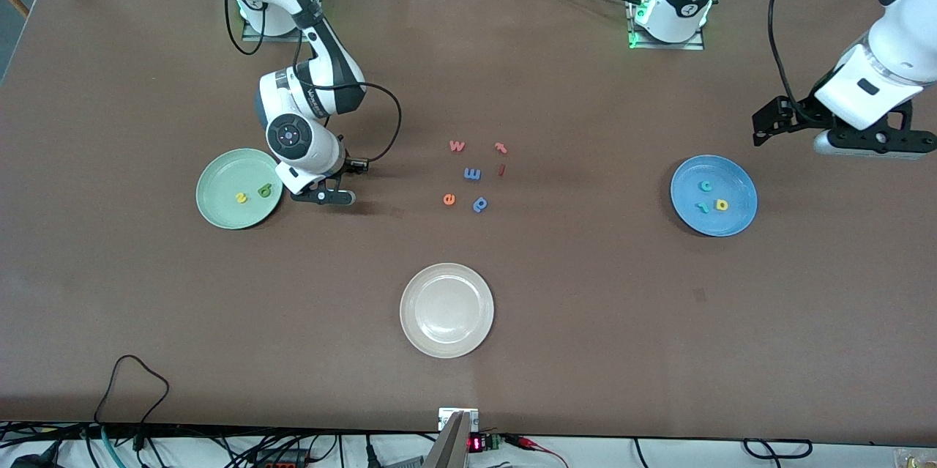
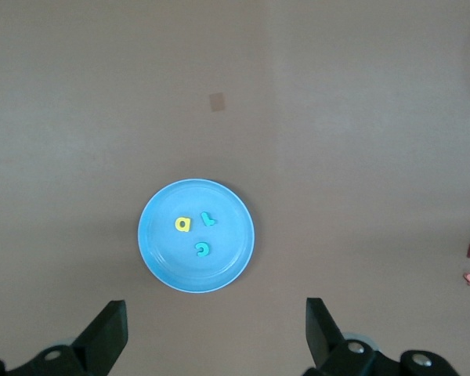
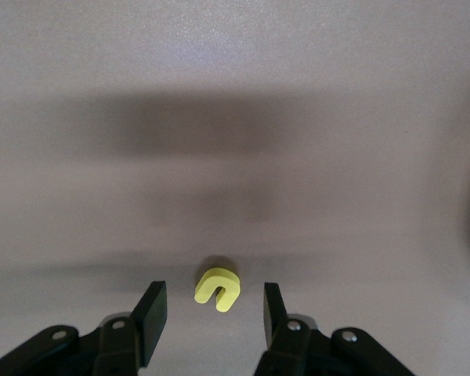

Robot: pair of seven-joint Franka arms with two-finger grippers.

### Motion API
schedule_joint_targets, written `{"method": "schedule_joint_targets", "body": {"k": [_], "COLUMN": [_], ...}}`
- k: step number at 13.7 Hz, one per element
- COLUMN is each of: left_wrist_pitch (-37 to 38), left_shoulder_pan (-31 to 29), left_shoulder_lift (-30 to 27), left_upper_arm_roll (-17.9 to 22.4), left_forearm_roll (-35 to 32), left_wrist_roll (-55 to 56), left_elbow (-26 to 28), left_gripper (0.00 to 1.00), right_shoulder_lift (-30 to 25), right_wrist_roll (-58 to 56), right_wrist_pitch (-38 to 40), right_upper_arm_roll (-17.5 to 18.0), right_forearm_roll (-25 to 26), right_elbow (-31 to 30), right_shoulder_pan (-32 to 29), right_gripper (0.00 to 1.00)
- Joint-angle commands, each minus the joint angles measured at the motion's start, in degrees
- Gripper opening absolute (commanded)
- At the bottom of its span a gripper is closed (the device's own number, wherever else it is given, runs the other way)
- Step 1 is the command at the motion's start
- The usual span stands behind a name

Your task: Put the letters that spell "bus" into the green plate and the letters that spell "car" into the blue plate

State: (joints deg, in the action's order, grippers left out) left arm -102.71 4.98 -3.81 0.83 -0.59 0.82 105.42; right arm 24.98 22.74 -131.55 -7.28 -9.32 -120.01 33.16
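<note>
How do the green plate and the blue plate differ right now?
The green plate holds two letters, a green b and a yellow s; the blue plate holds three. The green plate lies toward the right arm's end of the table, the blue toward the left arm's. Both are round and rimmed.

From my remote seat I see a broad matte brown tabletop under even overhead light, metal framing along its robot-base edge, and a white strip tangled with black cables and a small red-lit display nearest the front camera.
</note>
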Motion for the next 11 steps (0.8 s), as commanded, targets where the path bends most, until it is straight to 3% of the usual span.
{"method": "schedule_joint_targets", "body": {"k": [1, 11], "left_wrist_pitch": [1.45, 5.15], "left_shoulder_pan": [-0.15, 0.46], "left_shoulder_lift": [-1.64, -1.55], "left_upper_arm_roll": [-1.09, -1.7], "left_forearm_roll": [-1.26, -1.35], "left_wrist_roll": [-0.56, -0.47], "left_elbow": [0.32, -3.12], "left_gripper": [1.0, 1.0], "right_shoulder_lift": [0.42, 1.48], "right_wrist_roll": [1.24, 1.95], "right_wrist_pitch": [-0.73, -0.73], "right_upper_arm_roll": [-0.45, -0.45], "right_forearm_roll": [-1.22, -1.31], "right_elbow": [-0.05, -0.05], "right_shoulder_pan": [0.68, 1.38], "right_gripper": [0.58, 0.54]}}
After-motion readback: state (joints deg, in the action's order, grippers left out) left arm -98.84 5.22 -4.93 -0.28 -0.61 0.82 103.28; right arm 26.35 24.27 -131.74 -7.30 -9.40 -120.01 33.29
